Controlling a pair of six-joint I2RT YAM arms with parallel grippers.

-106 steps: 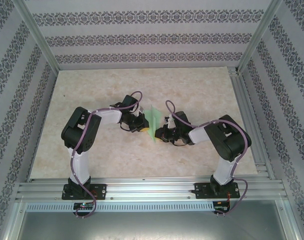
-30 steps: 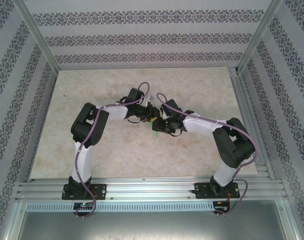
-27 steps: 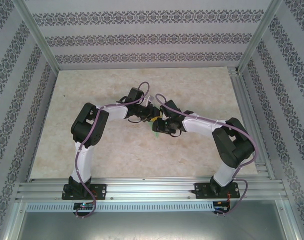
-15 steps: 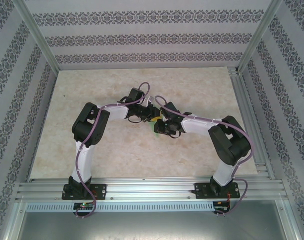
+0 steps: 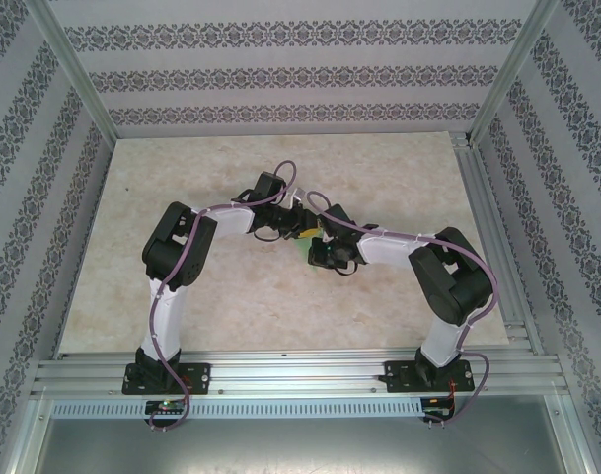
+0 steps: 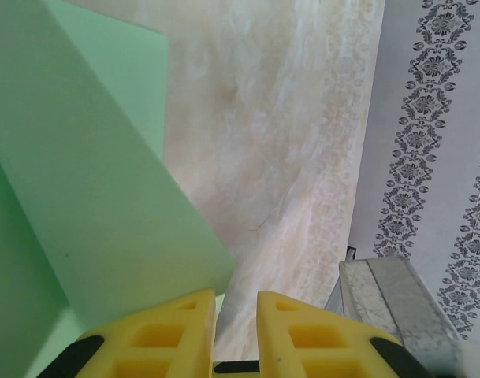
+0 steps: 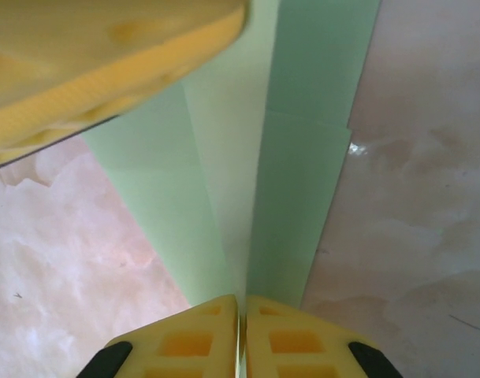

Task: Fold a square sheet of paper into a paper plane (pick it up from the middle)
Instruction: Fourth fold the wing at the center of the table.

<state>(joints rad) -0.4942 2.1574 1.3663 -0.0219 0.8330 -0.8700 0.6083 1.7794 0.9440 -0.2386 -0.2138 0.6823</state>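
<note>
Our right tool (image 7: 240, 305) has just pinched shut on the folded paper (image 7: 303, 157) that our left tool (image 6: 236, 298) stands part open beside, so creasing can likely proceed.

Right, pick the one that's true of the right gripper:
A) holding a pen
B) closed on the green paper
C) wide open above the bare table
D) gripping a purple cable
B: in the right wrist view the right gripper has its fingers pressed together on the folded paper, whose edge runs down between them.
</note>
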